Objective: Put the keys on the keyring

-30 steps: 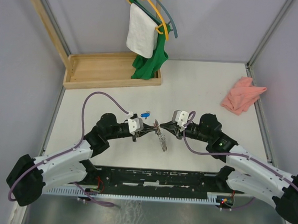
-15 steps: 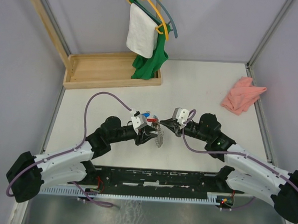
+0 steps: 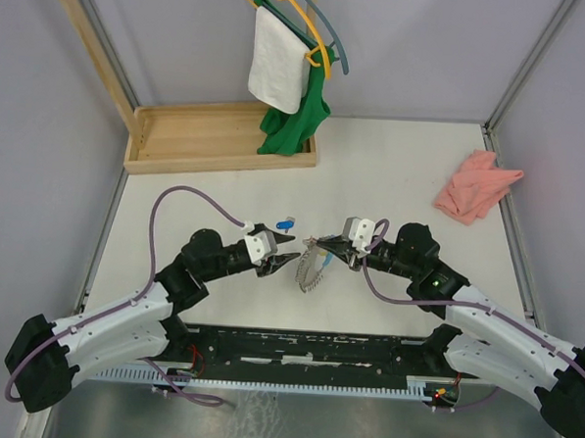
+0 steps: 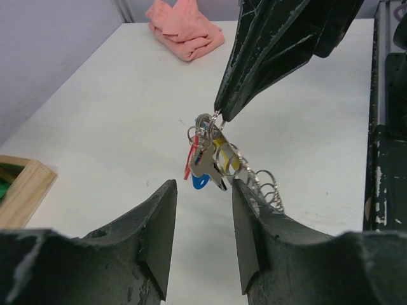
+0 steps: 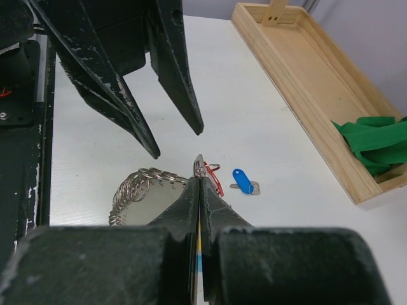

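My right gripper (image 3: pixel 320 246) is shut on a small metal keyring (image 5: pixel 205 168) and holds it above the table. A red-tagged key (image 5: pixel 217 182) hangs on that ring, which also shows in the left wrist view (image 4: pixel 205 126). A long chain of metal rings (image 3: pixel 309 275) droops from it, clear of the table. The blue-headed key (image 3: pixel 286 223) lies loose on the table just beyond, and also shows in the right wrist view (image 5: pixel 242 181). My left gripper (image 3: pixel 290 262) is open and empty, its tips a little left of the hanging bunch (image 4: pixel 206 155).
A wooden tray (image 3: pixel 218 137) sits at the back left with a green cloth (image 3: pixel 296 121) over its edge. A white towel (image 3: pixel 278 59) hangs on hangers above it. A pink cloth (image 3: pixel 476 184) lies at the far right.
My left gripper has opened beside the keyring. The ring chain has swung slightly left. My right gripper has stayed in place, shut on the ring.
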`<state>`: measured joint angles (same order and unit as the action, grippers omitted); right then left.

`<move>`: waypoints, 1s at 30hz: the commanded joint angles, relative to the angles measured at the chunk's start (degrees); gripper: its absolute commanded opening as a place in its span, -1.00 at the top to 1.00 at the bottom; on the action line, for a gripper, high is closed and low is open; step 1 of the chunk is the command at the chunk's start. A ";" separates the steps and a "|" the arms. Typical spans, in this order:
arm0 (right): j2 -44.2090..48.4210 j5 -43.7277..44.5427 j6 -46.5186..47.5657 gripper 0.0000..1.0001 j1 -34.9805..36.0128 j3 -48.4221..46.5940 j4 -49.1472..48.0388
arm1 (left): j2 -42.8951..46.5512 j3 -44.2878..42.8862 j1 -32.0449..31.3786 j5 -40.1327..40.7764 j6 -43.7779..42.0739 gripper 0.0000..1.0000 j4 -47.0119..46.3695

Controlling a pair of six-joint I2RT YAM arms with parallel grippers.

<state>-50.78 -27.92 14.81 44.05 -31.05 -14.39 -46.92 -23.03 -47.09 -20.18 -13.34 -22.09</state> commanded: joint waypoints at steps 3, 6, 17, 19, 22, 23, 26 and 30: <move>1.52 -2.44 1.36 0.98 -0.37 -0.42 -3.10 | -3.30 -3.78 5.06 -9.83 -8.36 0.02 -2.52; 1.43 -2.57 1.36 0.98 -0.46 -0.40 -3.01 | -5.28 -4.16 8.34 -15.79 -7.26 0.02 -5.58; 0.47 -5.00 1.34 0.98 -0.50 -0.81 -2.85 | -9.84 -8.78 10.26 -28.42 -11.63 -0.03 -3.88; 0.34 -5.51 1.36 0.98 -0.52 -0.95 -2.73 | -11.27 -9.26 10.26 -29.10 -12.21 -0.04 -3.80; 0.17 -5.95 1.36 0.98 -0.51 -1.14 -2.58 | -12.79 -10.14 10.29 -29.96 -13.27 -0.06 -3.35; 0.16 -6.01 1.36 0.98 -0.53 -1.20 -2.57 | -13.31 -10.29 10.27 -30.63 -13.43 -0.06 -3.21; 0.24 -5.88 1.35 0.98 -0.52 -1.29 -2.64 | -14.69 -11.26 10.24 -32.41 -13.57 -0.06 -2.27; 0.34 -5.06 1.10 0.98 -0.55 -1.13 -3.02 | -16.15 -11.58 10.17 -34.29 -12.44 0.05 -1.46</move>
<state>-50.87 -32.56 15.88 43.75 -31.03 -13.10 -62.26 -32.10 -37.08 -50.46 -24.21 -23.31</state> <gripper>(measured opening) 0.015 0.505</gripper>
